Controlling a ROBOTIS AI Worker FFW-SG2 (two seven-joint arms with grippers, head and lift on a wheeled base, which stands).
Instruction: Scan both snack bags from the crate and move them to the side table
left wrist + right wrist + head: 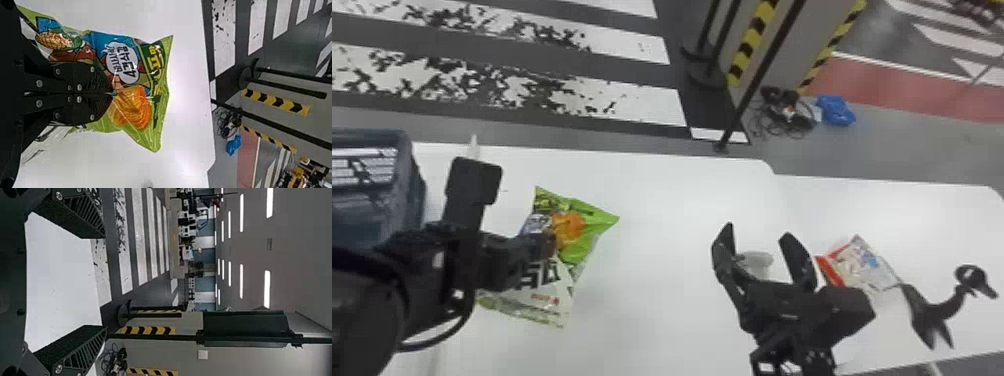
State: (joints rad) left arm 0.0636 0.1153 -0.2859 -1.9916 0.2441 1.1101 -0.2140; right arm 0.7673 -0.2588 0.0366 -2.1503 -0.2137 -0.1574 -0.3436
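Green snack bag [135, 109]: near the table's [657, 210] left part, beside the crate [414, 185], pinched mid-body by the closed left gripper [111, 94]
Red-and-white snack bag [862, 262]: on the side table [922, 220], likely dealt with
Right gripper [758, 231]: fingers spread, empty
Film: probably light, soft and slippery, puffed with air
Contents: likely brittle; a hard mid-body squeeze may crush them
Best hold: for any handover, the free sealed end or a corner, gently

One bag [588, 225] is green, orange and white, the other bag [857, 262] white, red and blue.
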